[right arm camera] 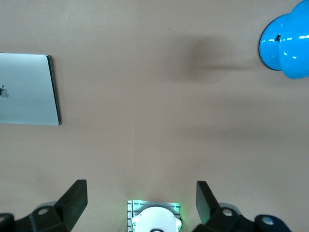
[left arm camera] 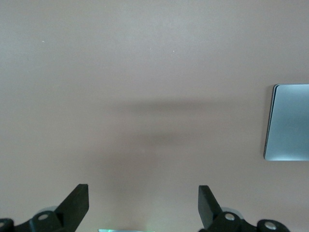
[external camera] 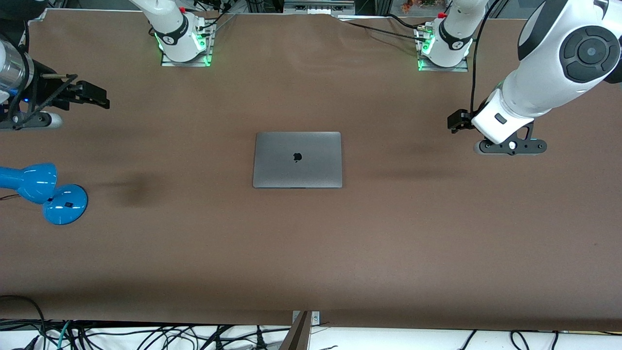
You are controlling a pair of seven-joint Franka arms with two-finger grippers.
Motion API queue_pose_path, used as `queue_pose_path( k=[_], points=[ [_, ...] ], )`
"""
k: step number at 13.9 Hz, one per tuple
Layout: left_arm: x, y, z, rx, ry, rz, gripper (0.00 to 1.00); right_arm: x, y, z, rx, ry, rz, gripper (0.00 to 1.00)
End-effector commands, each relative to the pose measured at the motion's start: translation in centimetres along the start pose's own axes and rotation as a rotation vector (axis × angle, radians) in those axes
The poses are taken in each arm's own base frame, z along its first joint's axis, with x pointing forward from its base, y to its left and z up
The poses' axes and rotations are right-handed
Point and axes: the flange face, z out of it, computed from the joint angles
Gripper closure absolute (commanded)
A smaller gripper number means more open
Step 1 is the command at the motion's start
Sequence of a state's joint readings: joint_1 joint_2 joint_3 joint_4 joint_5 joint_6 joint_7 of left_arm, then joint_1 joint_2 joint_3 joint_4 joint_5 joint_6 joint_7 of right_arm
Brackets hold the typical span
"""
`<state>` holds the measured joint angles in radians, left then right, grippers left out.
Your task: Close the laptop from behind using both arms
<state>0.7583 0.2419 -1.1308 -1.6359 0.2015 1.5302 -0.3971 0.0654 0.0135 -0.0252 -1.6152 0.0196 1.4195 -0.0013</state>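
Front view shows the laptop [external camera: 297, 159] lying shut and flat mid-table, logo up. Both grippers hang spread wide with nothing between the fingers, well apart from it: the left gripper [left arm camera: 144, 205] over bare table [external camera: 311, 253] toward its own end, the right gripper [right arm camera: 141, 203] likewise, near the blue lamp [external camera: 46, 192].

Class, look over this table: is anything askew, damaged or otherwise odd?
Nothing stands out. The laptop lies shut and flat mid-table, square to the table's edges. The blue lamp sits toward the right arm's end. Both end effectors hang open over bare table.
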Motion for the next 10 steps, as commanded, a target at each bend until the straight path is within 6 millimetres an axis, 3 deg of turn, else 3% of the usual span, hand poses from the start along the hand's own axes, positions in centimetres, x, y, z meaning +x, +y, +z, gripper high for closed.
queue_pose_path(
  k=[1, 3, 5, 7, 10],
  points=[
    [0.2, -0.1, -0.8, 0.069, -0.008, 0.019, 0.0, -2.7, 0.0, 0.3, -0.013, -0.002, 0.025, 0.0],
    [0.8, -1.5, -2.2, 0.071, -0.019, 0.067, 0.0, -3.6, 0.0, 0.0, -0.012, 0.002, 0.036, 0.0],
    [1.1, -2.6, -2.3, 0.091, -0.018, 0.075, 0.0, -4.0, 0.2, -0.2, -0.011, 0.004, 0.032, 0.0],
    [0.6, -3.6, -3.0, 0.131, -0.004, 0.095, 0.0, -4.1, 1.4, -0.1, -0.006, 0.001, 0.053, 0.0],
    [0.3, -8.2, -3.9, 0.053, -0.012, 0.095, 0.0, -3.9, 2.2, 0.2, -0.005, -0.002, 0.072, 0.0]
  ],
)
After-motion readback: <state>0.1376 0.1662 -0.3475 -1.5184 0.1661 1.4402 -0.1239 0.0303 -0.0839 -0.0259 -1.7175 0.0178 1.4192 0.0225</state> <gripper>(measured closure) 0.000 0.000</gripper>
